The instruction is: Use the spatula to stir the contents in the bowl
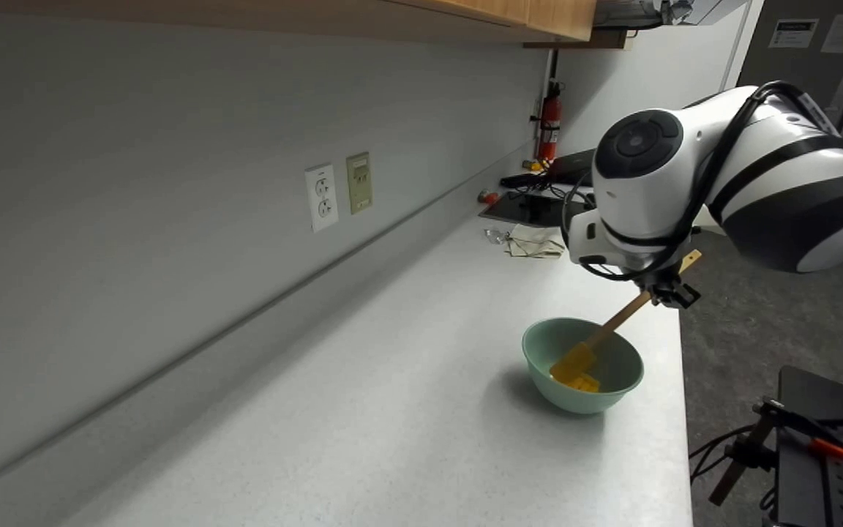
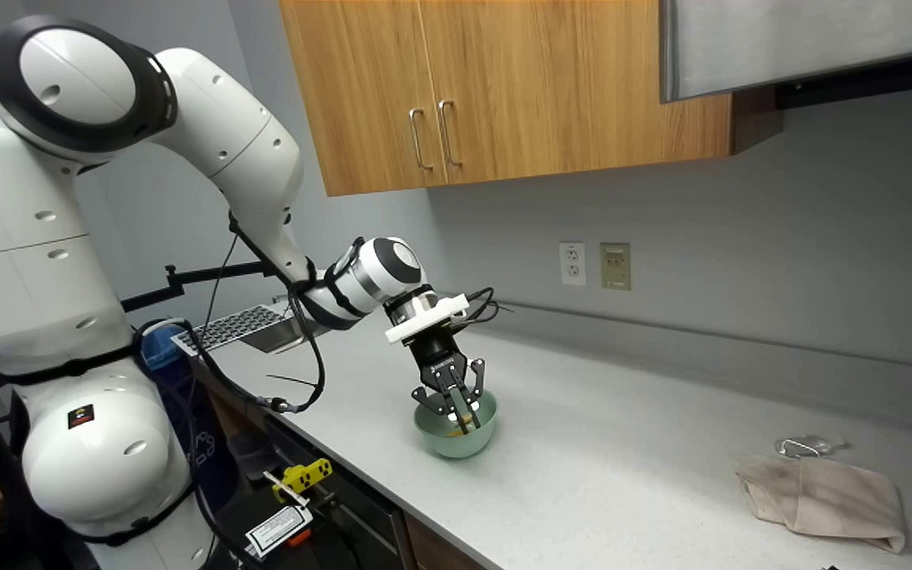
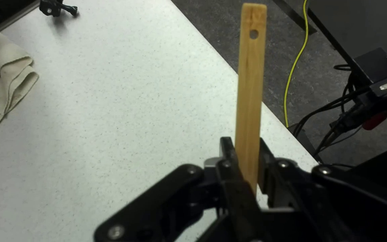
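Only in both exterior views do we see the round mint-green bowl (image 1: 577, 402); the black pincer (image 3: 244, 145) clamps the slanting, yellow-bladed, wooden-handled spatula (image 1: 623, 315).

— From where do your cameras look?
— In an exterior view, downward along the white speckled counter (image 1: 407, 424), toward the red cylindrical fire extinguisher (image 1: 551, 121). In an exterior view, from near the folded beige cloth (image 2: 828, 503), toward the grey wall (image 2: 741, 253). Both exterior views share the round pale green bowl (image 1: 575, 402).
— And the wrist?
— Very near: it looks down past my black jointed gripper (image 3: 246, 144) and shares the cloth.
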